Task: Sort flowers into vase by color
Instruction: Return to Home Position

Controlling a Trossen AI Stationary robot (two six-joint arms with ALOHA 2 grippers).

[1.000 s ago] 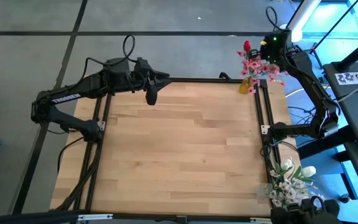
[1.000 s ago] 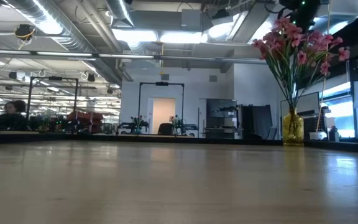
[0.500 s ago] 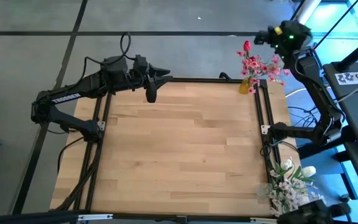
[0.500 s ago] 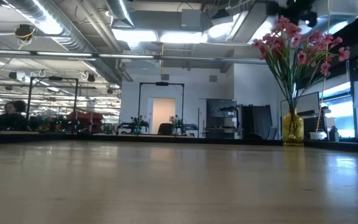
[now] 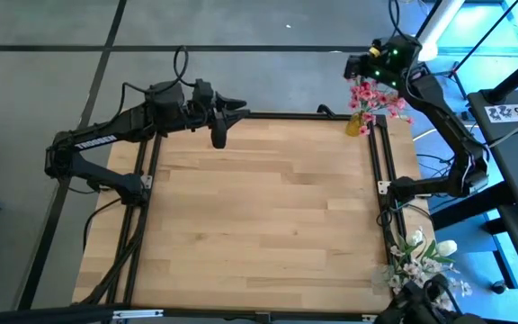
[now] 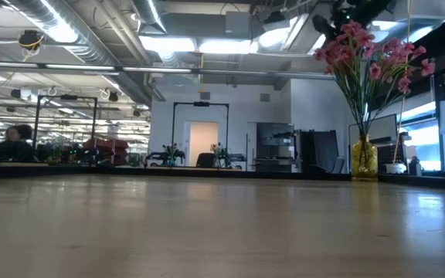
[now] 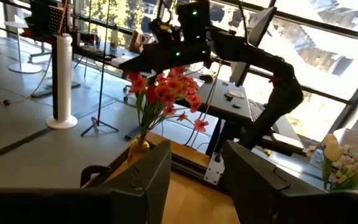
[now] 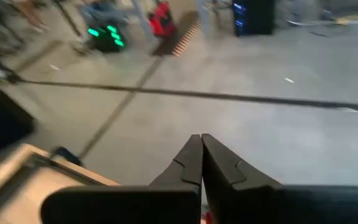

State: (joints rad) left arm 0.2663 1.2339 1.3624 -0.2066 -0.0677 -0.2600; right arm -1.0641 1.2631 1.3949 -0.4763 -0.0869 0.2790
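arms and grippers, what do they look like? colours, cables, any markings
Both arms are black jointed links. The left arm bears white lettering and a looping black cable. The right arm shows green lights near its wrist. The left gripper and right gripper each have two dark fingers.

Both arms are matte black, built of boxy links and rounded joints. The left arm [image 5: 151, 115] bears white lettering [image 5: 94, 141] along one link, and a thin black cable [image 5: 185, 65] loops near its wrist. The right arm [image 5: 443, 117] shows green lights [image 5: 383, 54] on its wrist housing. The left gripper [image 7: 194, 180] has broad, flat dark fingers [image 7: 151, 177]; the right gripper [image 8: 201, 149] has tapering, notched ones.
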